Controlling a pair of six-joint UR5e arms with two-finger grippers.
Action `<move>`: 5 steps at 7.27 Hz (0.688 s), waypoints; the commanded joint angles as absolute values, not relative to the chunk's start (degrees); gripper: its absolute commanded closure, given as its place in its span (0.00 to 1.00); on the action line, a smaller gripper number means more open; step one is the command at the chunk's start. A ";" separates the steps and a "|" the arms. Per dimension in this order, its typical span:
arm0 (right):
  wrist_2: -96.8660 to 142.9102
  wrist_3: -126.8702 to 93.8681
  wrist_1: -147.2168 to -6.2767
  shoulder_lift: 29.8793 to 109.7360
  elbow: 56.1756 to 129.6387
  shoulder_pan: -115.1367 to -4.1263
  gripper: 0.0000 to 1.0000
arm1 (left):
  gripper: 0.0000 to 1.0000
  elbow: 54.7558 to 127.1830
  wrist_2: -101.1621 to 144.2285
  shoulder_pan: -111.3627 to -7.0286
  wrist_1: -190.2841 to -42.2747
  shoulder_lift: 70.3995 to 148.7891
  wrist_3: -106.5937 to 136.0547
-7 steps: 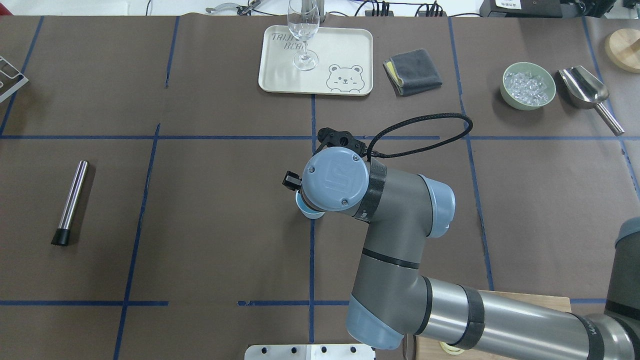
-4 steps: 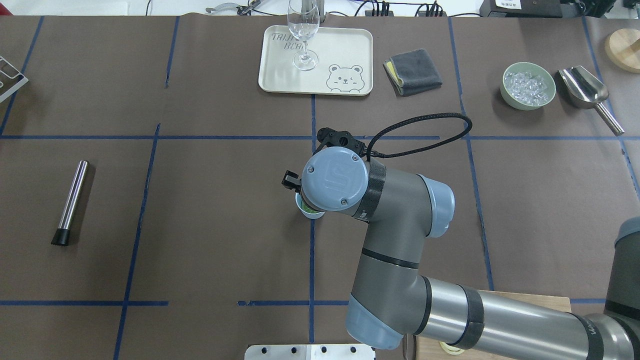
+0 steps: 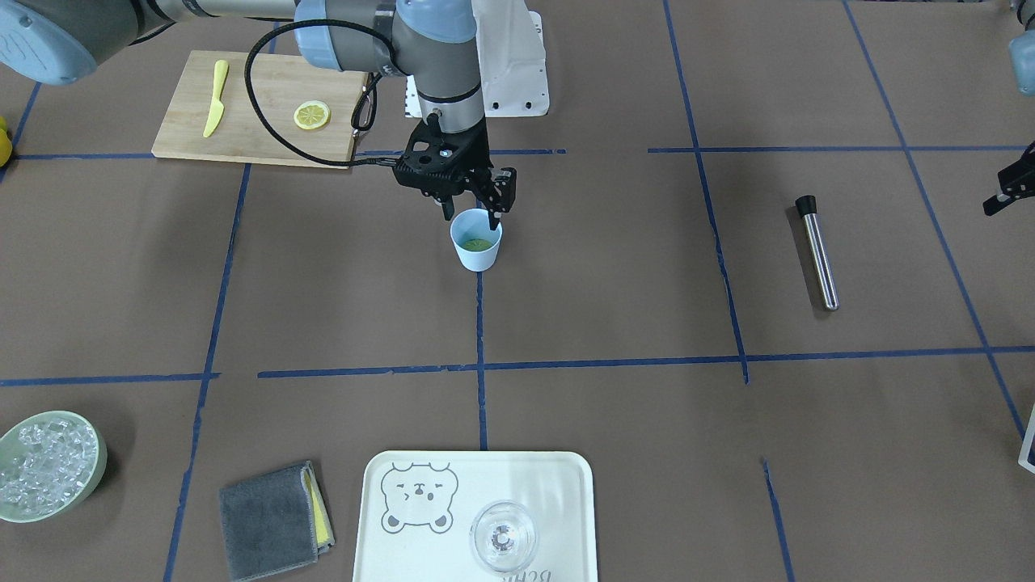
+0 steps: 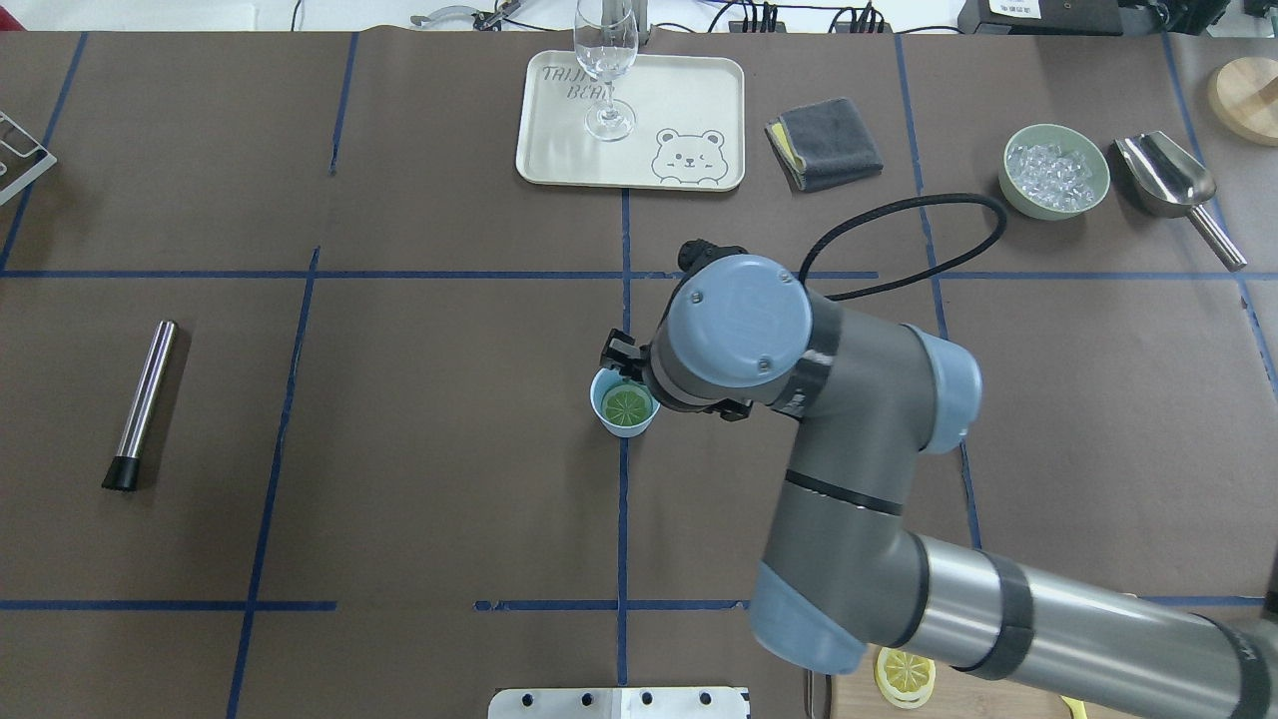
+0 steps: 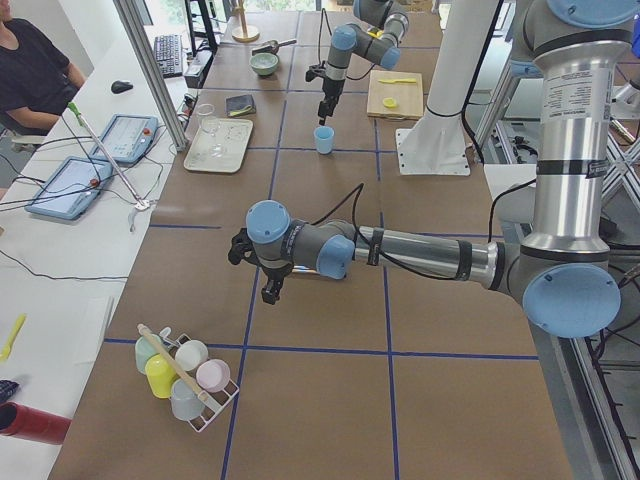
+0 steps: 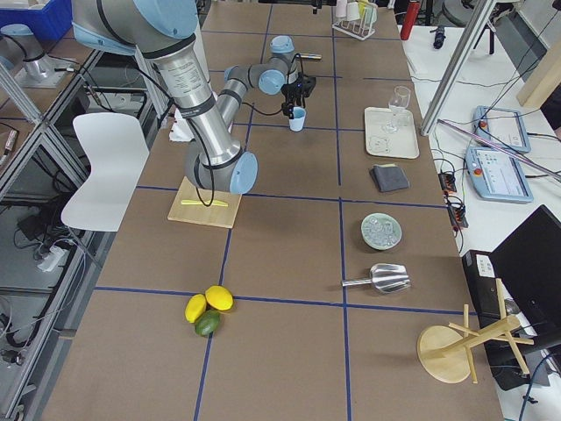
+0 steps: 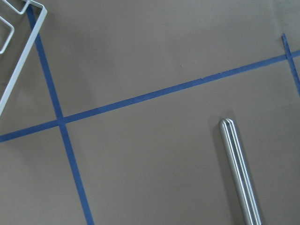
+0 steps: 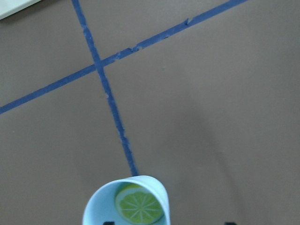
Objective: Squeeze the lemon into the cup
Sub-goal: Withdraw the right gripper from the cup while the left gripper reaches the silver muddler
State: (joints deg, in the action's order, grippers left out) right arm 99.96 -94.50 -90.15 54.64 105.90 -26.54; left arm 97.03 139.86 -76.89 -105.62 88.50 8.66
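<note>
The light-blue cup point(image 4: 602, 417) stands upright at the table's middle. A green lemon slice point(image 4: 628, 404) lies flat inside it and also shows in the right wrist view point(image 8: 139, 205). My right gripper point(image 3: 469, 214) hovers just above the cup's point(image 3: 477, 255) rim on the robot's side, jaws open and empty. A second lemon slice point(image 3: 311, 115) lies on the wooden cutting board point(image 3: 259, 133). My left gripper point(image 5: 265, 290) hangs above the table far to the left, near the steel bar. It is open.
A steel bar with a black tip point(image 4: 145, 399) lies at the left. At the far side are a tray point(image 4: 689, 100) with a clear glass point(image 4: 606, 60), a grey cloth point(image 4: 824, 145), a green bowl of ice point(image 4: 1055, 170) and a metal scoop point(image 4: 1168, 180). A yellow knife point(image 3: 214, 97) lies on the board.
My right wrist has moved to the right, off the cup. The cup's inside, hidden before, now shows with the lemon slice lying in it.
</note>
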 commanded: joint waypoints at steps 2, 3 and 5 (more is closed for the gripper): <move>109.10 -82.55 -90.09 70.89 119.51 -34.94 0.09 | 0.02 95.10 131.15 -61.56 -115.75 92.26 37.20; 112.29 -78.88 -90.00 76.06 122.66 -38.37 0.00 | 0.03 94.92 126.26 -57.87 -115.75 92.37 39.44; 113.73 -73.40 -90.00 80.06 124.10 -41.21 0.00 | 0.04 90.90 123.58 -55.37 -116.02 94.56 41.22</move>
